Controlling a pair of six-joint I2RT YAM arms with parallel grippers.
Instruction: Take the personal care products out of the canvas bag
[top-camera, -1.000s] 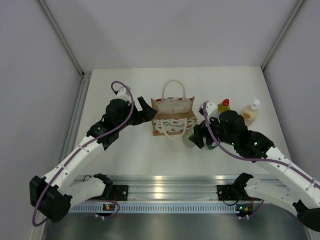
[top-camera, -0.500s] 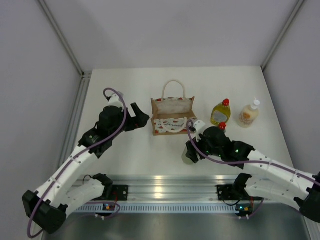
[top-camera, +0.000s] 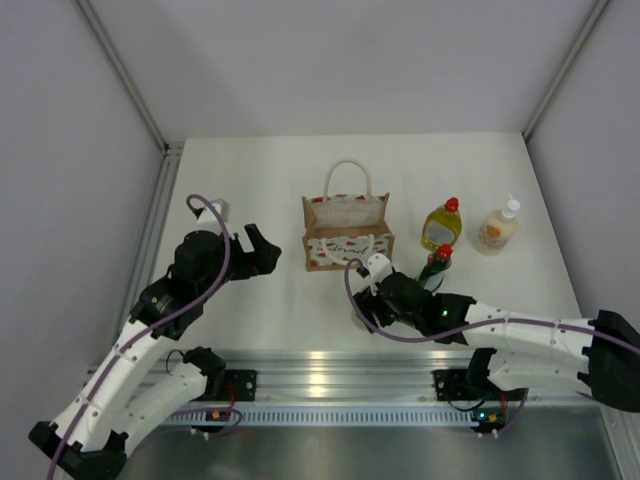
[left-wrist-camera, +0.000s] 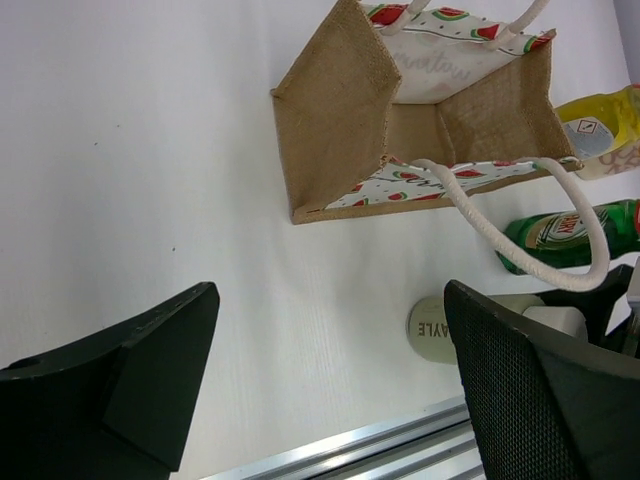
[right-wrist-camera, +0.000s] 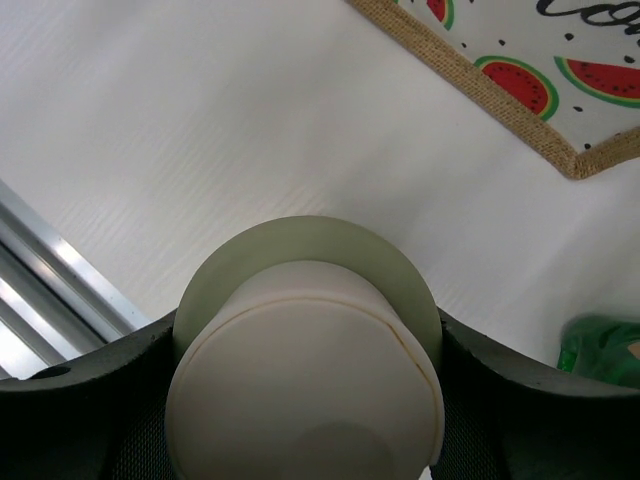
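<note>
The canvas bag stands open at the table's middle; in the left wrist view its inside looks empty. The yellow-green bottle, the peach pump bottle and the dark green bottle stand to its right. My right gripper is shut on the pale green bottle, gripping it around its white cap, low over the table in front of the bag. My left gripper is open and empty, left of the bag.
A metal rail runs along the near table edge, close to the pale green bottle. The bag's cream handle hangs toward the dark green bottle. Grey walls enclose the table on three sides.
My right gripper carried the pale green bottle from beside the bag toward the near edge. My left gripper pulled back to the left, away from the bag.
</note>
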